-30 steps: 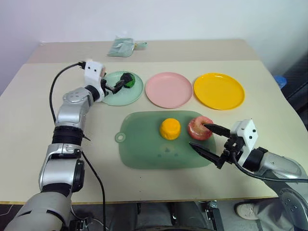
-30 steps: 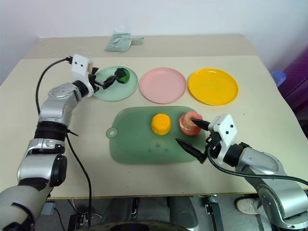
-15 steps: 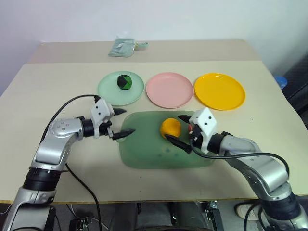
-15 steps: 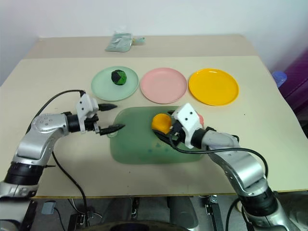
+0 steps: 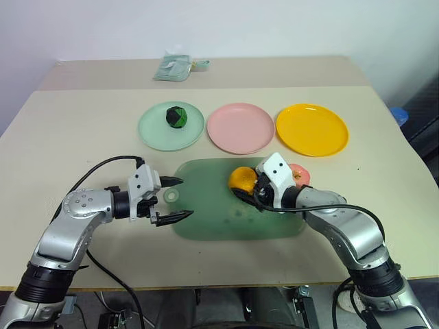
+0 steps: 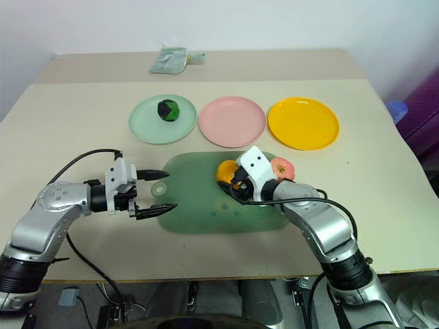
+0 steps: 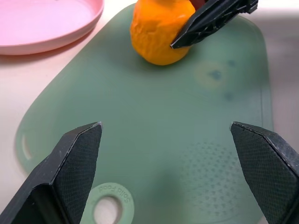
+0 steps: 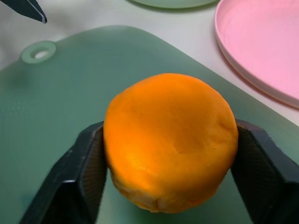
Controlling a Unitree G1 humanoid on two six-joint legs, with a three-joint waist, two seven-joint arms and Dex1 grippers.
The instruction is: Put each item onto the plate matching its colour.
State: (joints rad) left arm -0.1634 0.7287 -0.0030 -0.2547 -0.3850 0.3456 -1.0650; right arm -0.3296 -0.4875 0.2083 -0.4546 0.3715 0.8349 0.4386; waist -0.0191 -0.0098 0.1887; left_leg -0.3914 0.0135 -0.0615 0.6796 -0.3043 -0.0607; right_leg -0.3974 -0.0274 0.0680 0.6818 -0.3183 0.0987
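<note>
On the green board (image 5: 212,219) sits the orange fruit (image 5: 240,178), and my right gripper (image 5: 245,189) is shut on it, one finger pressed to each side (image 8: 170,140). The pink-red apple (image 5: 300,174) lies just right of that wrist, on the board's far right corner. A dark green-and-black ball (image 5: 176,116) rests on the mint green plate (image 5: 154,130). The pink plate (image 5: 240,128) and the yellow-orange plate (image 5: 312,129) hold nothing. My left gripper (image 5: 185,197) stands open over the board's left end by its handle hole, nothing between its fingers (image 7: 74,158).
A crumpled greenish packet (image 5: 175,66) lies at the back of the table. A blue object (image 5: 400,115) shows past the table's right edge. Black cables trail from both wrists. Bare tabletop lies left of the board and in front of it.
My left arm drew back from the mint plate to the board's left end, leaving the ball there. My right gripper moved left from the apple and shut on the orange fruit.
</note>
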